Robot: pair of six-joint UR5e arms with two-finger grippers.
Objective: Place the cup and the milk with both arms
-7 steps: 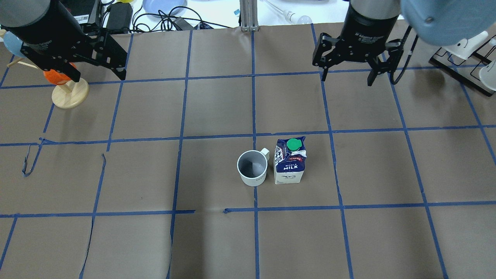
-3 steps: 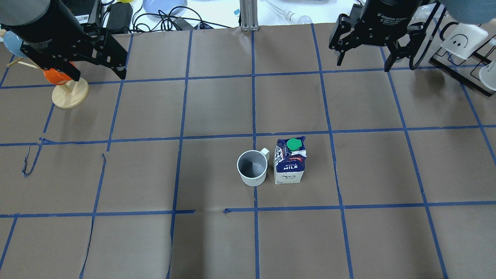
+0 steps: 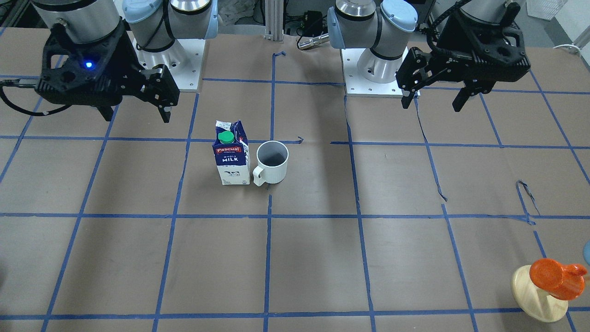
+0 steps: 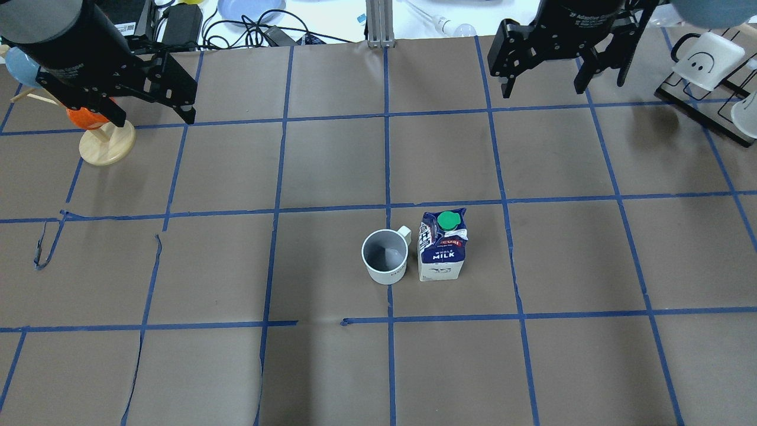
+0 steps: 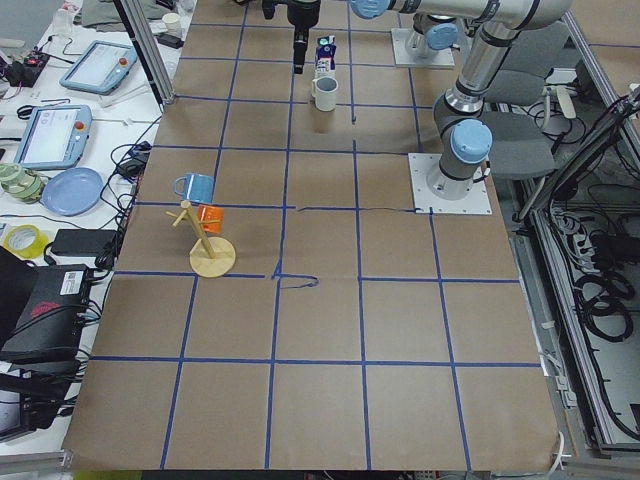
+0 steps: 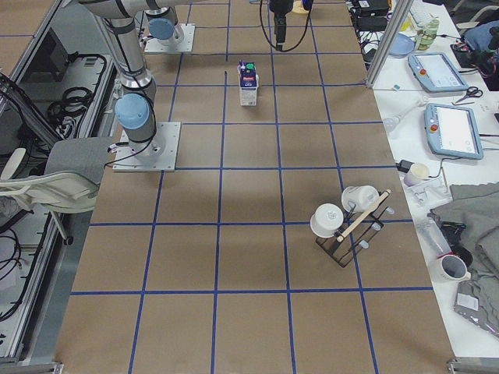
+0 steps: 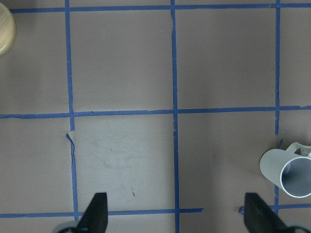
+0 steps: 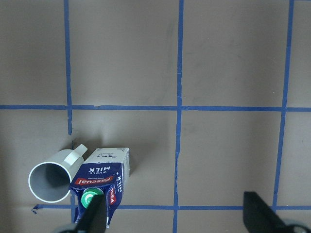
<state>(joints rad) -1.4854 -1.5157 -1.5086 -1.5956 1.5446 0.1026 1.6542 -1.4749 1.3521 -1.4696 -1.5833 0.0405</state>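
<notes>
Gripping advice for you — cup (image 4: pixel 384 257), mid-counter: prob. rigid, chippable, pinch wall; milk (image 4: pixel 440 248) beside: prob. soft, squeeze gently. Both left gripper (image 3: pixel 432 105), right gripper (image 3: pixel 137 116) spread, empty.

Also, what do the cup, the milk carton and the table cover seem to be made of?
The cup: probably glazed ceramic; white, smooth, thick rim, though hard plastic is possible. The milk carton: printed coated paperboard, seen in the folded, creased gable top; its green cap looks plastic. The table cover: matt brown paper, with blue tape lines, broken in places.
</notes>
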